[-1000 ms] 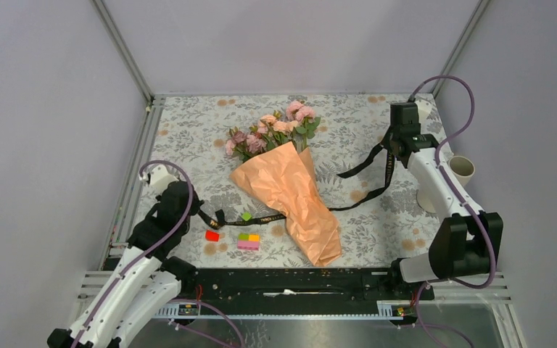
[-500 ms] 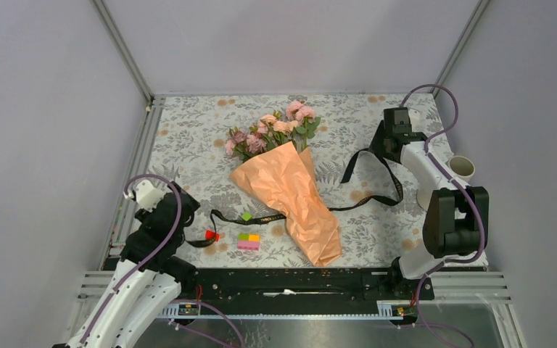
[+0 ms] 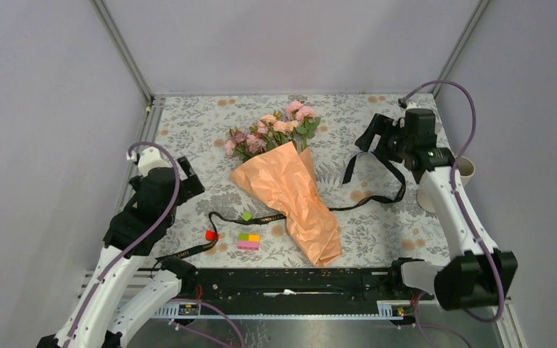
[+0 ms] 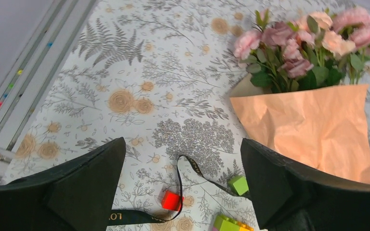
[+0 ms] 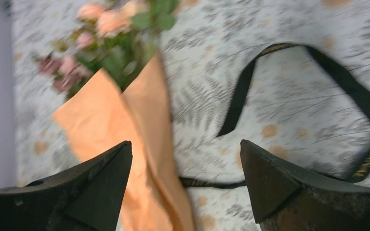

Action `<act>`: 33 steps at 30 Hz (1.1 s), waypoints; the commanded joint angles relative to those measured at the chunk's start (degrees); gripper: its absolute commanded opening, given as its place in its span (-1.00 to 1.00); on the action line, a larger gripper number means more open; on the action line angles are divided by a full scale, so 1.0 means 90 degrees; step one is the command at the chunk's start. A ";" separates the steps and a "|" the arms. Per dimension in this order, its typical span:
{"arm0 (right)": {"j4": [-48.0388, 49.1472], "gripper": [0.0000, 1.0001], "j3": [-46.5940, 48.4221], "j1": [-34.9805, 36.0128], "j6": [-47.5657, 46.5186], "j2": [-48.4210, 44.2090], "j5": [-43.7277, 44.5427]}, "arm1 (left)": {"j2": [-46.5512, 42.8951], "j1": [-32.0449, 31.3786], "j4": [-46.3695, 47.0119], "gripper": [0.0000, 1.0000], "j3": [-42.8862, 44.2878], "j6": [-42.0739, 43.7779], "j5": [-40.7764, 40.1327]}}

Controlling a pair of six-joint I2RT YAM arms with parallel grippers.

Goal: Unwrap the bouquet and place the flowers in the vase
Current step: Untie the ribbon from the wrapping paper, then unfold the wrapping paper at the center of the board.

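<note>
One bouquet lies wrapped in orange paper mid-table, its flowers toward the far edge. One black ribbon trails out to either side of it, and three toy blocks sit near its left. I see the one vase only from the top camera, at the right edge behind my right arm; all three cameras show the gap between the fingers. My left tool hangs wide and empty above ribbon and blocks, well left of the bouquet. My right tool, also wide and empty, hangs over the ribbon's loop, right of the flowers
</note>
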 commanded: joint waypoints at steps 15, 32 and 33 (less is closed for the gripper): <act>-0.0746 1.00 -0.4143 0.1197 0.0914 -0.3109 -0.3008 | 0.0767 0.0159 0.1522 0.98 -0.0222 0.1378 0.1053; 0.1189 0.41 -0.4833 0.1912 0.1344 -0.1602 -0.2945 | 0.0685 0.0199 0.1571 0.98 -0.0282 0.1358 0.1215; 0.1287 0.28 -0.4837 0.1913 0.1345 -0.1483 -0.2914 | 0.0698 0.0199 0.1568 0.98 -0.0283 0.1358 0.1227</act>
